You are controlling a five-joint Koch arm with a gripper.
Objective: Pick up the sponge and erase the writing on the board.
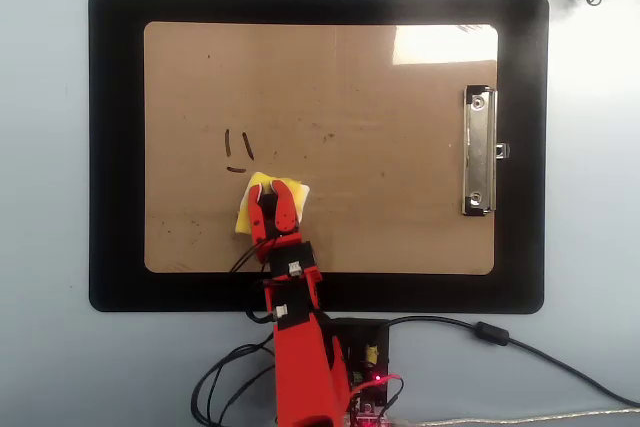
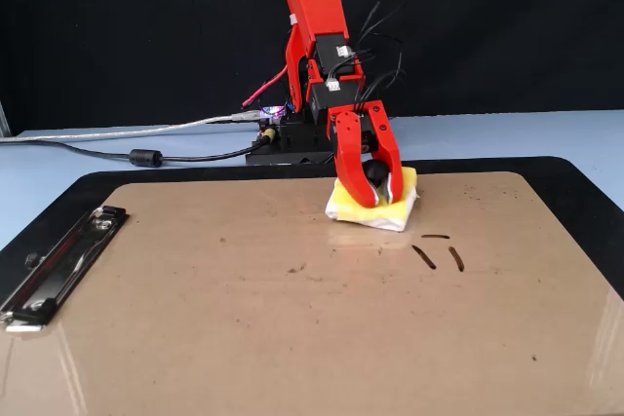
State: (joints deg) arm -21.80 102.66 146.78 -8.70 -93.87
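The yellow sponge (image 1: 275, 200) (image 2: 372, 205) lies flat on the brown board (image 1: 380, 207) (image 2: 244, 319), near the edge closest to the arm's base. My red gripper (image 1: 272, 206) (image 2: 378, 194) is shut on the black knob at the sponge's centre. Of the writing (image 1: 238, 149) (image 2: 439, 251) only three short dark strokes show. In the overhead view they sit just above and left of the sponge. In the fixed view they sit in front of it to the right.
The board rests on a black mat (image 1: 115, 147) (image 2: 585, 192). A silver clip (image 1: 479, 152) (image 2: 57, 260) sits at the board's right end in the overhead view. Cables (image 2: 146, 148) and the arm's base (image 1: 360, 357) lie behind the mat.
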